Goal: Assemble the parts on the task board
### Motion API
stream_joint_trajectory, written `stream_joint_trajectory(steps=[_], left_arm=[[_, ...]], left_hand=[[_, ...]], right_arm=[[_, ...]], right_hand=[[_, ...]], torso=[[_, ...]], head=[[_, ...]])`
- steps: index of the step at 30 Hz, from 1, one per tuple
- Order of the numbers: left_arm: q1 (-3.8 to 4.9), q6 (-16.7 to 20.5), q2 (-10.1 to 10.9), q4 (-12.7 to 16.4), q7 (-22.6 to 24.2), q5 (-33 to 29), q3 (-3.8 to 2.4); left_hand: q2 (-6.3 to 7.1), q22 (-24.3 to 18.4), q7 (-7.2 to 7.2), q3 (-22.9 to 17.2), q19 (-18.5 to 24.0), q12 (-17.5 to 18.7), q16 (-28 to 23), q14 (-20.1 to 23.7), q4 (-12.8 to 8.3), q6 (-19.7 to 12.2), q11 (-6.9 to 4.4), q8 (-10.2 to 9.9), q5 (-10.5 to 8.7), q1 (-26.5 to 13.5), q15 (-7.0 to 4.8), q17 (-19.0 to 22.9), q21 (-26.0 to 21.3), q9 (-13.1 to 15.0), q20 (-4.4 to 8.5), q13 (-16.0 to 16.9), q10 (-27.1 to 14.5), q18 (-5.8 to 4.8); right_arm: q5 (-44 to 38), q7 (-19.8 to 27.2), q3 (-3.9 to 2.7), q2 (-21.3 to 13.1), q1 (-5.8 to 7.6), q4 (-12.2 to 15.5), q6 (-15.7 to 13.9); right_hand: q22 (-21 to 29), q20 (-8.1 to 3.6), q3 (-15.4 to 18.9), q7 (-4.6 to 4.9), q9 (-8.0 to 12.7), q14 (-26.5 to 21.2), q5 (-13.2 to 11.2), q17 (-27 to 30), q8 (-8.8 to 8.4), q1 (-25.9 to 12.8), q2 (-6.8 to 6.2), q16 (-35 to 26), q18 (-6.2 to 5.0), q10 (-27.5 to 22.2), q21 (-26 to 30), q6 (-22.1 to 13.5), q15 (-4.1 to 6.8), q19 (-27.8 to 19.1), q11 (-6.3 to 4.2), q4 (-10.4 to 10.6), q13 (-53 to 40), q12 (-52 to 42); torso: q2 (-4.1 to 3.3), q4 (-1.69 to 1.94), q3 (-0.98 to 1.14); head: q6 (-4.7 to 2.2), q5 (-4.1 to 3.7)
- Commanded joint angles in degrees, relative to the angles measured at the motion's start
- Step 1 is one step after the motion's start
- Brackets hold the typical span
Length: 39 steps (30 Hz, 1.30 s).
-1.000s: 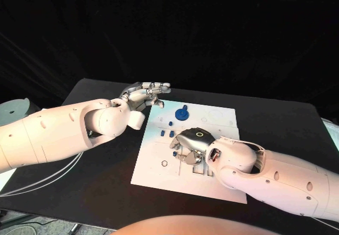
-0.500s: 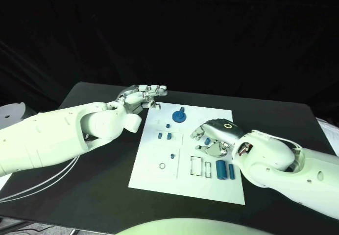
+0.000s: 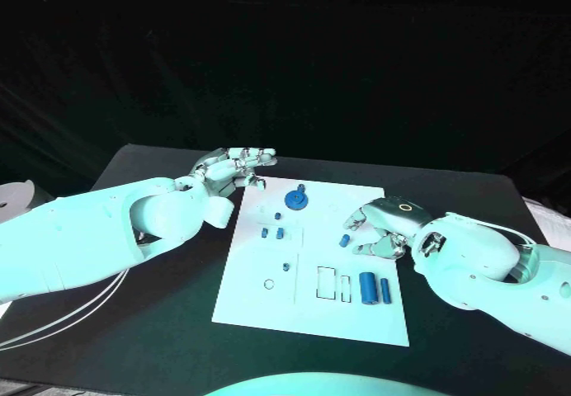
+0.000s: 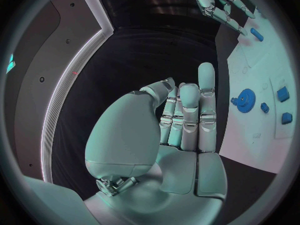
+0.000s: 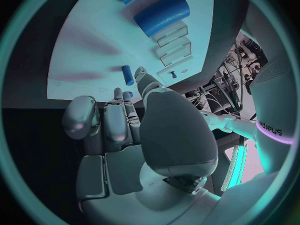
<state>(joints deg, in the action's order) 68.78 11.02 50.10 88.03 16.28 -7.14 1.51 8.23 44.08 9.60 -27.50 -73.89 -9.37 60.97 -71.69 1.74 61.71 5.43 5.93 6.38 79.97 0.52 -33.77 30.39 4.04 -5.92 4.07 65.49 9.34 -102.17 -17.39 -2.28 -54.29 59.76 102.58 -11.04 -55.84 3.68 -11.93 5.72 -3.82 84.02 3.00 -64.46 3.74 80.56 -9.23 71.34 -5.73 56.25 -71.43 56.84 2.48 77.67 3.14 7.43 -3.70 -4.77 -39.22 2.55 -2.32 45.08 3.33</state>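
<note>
On task board [image 3: 268,305]: blue cylinders [image 3: 368,286] beside slots | left hand [image 3: 233,169] curled, empty | right hand [image 3: 379,221] curled, empty

The worktop [image 3: 155,330] was matt black, no shine. The task board [image 3: 268,309] looked smooth, flat white, like plastic sheet. The parts [image 3: 368,287] were plain blue plastic. The left hand [image 3: 232,169] and right hand [image 3: 381,223] showed silvery metal with a soft gleam.

The task board [image 3: 261,301] lies mid-table [image 3: 143,330]. A gear [image 3: 295,198] sits at its far edge, two cylinders [image 3: 374,288] near its right edge, a small peg [image 3: 344,241] between them.
</note>
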Motion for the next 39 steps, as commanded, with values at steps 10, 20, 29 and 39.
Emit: stream_joint_trajectory(steps=[10, 20, 29, 39], left_arm=[[0.01, -0.82, -0.07, 0.04, 0.30, -0.14, 0.00], [0.01, -1.09, -0.04, 0.10, 0.09, -0.14, 0.00], [0.01, -1.15, -0.03, 0.07, 0.01, -0.14, 0.00], [0.01, -1.25, -0.12, 0.03, -0.04, -0.14, 0.00]], left_hand=[[-0.12, -0.07, 0.21, 0.13, 0.44, -0.22, -0.27, 0.41, -0.16, -0.16, 0.19, 0.27, 0.29, -0.46, -0.02, 0.08, -0.31, -0.05, -0.03, 0.00, -0.02, 1.06], [-0.17, -0.11, 0.20, 0.13, 0.45, -0.32, -0.29, 0.46, -0.26, -0.19, 0.18, 0.33, 0.32, -0.42, -0.02, 0.22, -0.35, -0.04, -0.03, 0.00, -0.07, 1.06], [-0.17, -0.11, 0.20, 0.13, 0.45, -0.32, -0.29, 0.46, -0.26, -0.19, 0.18, 0.33, 0.32, -0.42, -0.02, 0.22, -0.35, -0.04, -0.03, 0.00, -0.07, 1.06], [-0.17, -0.11, 0.20, 0.13, 0.45, -0.32, -0.29, 0.46, -0.26, -0.19, 0.18, 0.33, 0.32, -0.42, -0.02, 0.22, -0.35, -0.04, -0.03, 0.00, -0.07, 1.06]], right_arm=[[-0.90, -0.06, 0.06, 1.82, -0.23, -1.99, 2.45], [-0.44, 1.22, 0.12, 4.00, -0.94, -3.59, 2.55], [-0.40, 1.73, 0.12, 4.74, -1.08, -4.47, 2.41], [-0.84, 1.62, 0.12, 5.32, -1.21, -5.02, 0.23]], right_hand=[[-0.33, 0.73, -2.14, 0.58, -0.25, 2.29, -0.03, -0.13, 0.42, 2.36, 2.51, 0.18, -0.46, 4.38, 0.00, 3.02, -0.89, 0.81, 0.74, 0.97, -0.09, -2.05], [-0.66, 1.53, -4.24, 0.96, -0.30, 2.30, -0.05, -0.49, 0.54, 2.88, 3.23, 0.75, -0.41, 7.67, -0.25, 5.28, -1.77, 1.08, 1.06, 1.34, 0.06, -2.72], [-0.79, 1.54, -5.55, 1.18, -0.36, 2.27, -0.05, -0.66, 0.63, 3.16, 3.30, 1.03, -0.43, 9.27, -0.36, 6.53, -1.67, 1.16, 0.88, 1.36, 0.08, -2.73], [-1.76, 0.97, -8.65, 0.77, -0.86, 2.40, -0.20, -1.54, 1.72, 4.41, 4.64, 1.97, -0.31, 13.07, -1.02, 9.86, -0.94, 1.63, -0.01, 0.72, -0.18, -3.15]], torso=[[-0.04, 0.15, -0.11], [-0.06, 0.17, -0.06], [-0.05, 0.06, -0.05], [-0.01, 0.10, -0.06]], head=[[0.11, -0.13], [0.36, -0.01], [0.41, 0.19], [0.49, 0.20]])
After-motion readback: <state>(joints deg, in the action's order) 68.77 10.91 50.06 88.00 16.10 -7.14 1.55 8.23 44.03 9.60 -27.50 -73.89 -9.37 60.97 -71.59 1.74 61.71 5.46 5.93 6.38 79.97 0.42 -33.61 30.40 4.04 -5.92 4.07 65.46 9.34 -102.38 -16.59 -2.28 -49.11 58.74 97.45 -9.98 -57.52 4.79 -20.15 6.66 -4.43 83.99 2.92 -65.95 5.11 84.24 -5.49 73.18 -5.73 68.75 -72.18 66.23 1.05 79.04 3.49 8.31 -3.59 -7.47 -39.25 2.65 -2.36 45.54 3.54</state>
